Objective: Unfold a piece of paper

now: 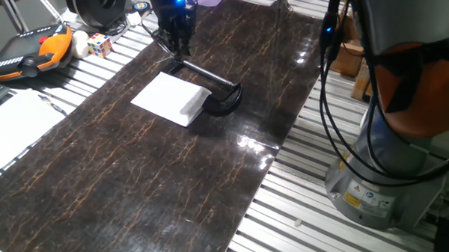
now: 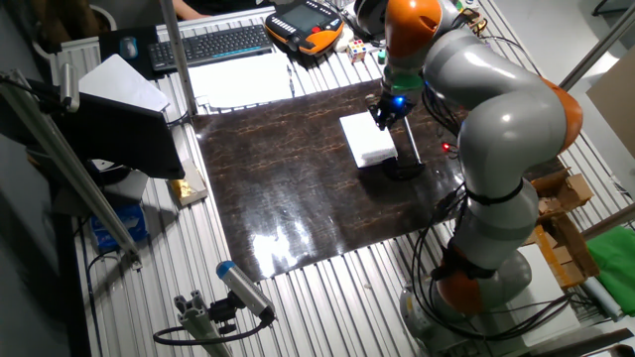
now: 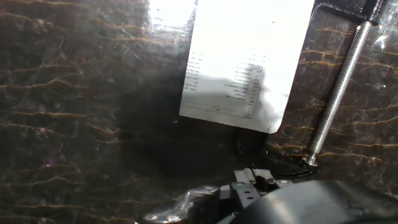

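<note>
The piece of paper (image 1: pixel 171 99) is a white sheet lying folded on the dark marbled mat (image 1: pixel 133 183), with its thicker doubled edge toward the black clamp. It also shows in the other fixed view (image 2: pixel 368 140). In the hand view the paper (image 3: pixel 245 56) carries faint printed lines and its near edge curls slightly. My gripper (image 1: pixel 178 51) hangs just beyond the paper's far corner, well above the mat, and also shows in the other fixed view (image 2: pixel 386 115). Its fingers (image 3: pixel 249 182) are slightly open and hold nothing.
A black clamp (image 1: pixel 224 98) with a threaded rod (image 3: pixel 339 87) lies against the paper's right side. A larger white sheet (image 1: pixel 11 130), an orange device (image 1: pixel 32 50), a Rubik's cube (image 1: pixel 100 44) and a keyboard (image 2: pixel 213 45) lie off the mat. The arm's base (image 1: pixel 391 169) stands at the right.
</note>
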Tool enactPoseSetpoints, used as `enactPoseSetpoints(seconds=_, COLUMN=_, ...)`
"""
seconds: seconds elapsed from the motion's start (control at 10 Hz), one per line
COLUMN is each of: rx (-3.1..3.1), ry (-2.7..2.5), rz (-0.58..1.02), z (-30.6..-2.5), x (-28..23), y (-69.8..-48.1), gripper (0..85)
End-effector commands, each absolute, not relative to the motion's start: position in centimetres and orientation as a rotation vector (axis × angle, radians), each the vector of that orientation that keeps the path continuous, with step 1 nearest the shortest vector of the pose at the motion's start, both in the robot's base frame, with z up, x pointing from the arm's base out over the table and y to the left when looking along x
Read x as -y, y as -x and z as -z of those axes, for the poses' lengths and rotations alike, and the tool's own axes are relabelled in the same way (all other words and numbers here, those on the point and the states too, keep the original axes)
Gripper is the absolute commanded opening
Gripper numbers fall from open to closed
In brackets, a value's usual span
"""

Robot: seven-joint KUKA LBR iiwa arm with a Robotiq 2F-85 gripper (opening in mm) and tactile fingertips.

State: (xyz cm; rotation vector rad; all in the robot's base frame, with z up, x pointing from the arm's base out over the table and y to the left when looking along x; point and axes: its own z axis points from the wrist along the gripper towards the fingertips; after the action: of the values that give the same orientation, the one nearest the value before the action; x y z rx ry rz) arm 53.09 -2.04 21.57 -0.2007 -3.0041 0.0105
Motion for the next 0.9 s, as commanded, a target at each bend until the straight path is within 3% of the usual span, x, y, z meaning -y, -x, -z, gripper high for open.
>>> enactPoseSetpoints(seconds=0.0, rx=3.015, ry=0.202, rz=0.008, z=-20.0, x=3.2, y=-53.6, gripper=43.0)
enactPoseSetpoints(seconds=0.5, rx=3.063, ry=0.168, rz=0.076, z=-13.8, x=6.9, y=-54.8, gripper=48.3)
enactPoseSetpoints(seconds=0.8, rx=3.087, ry=0.18, rz=0.05, z=-11.5, x=7.8, y=-54.9, gripper=51.7)
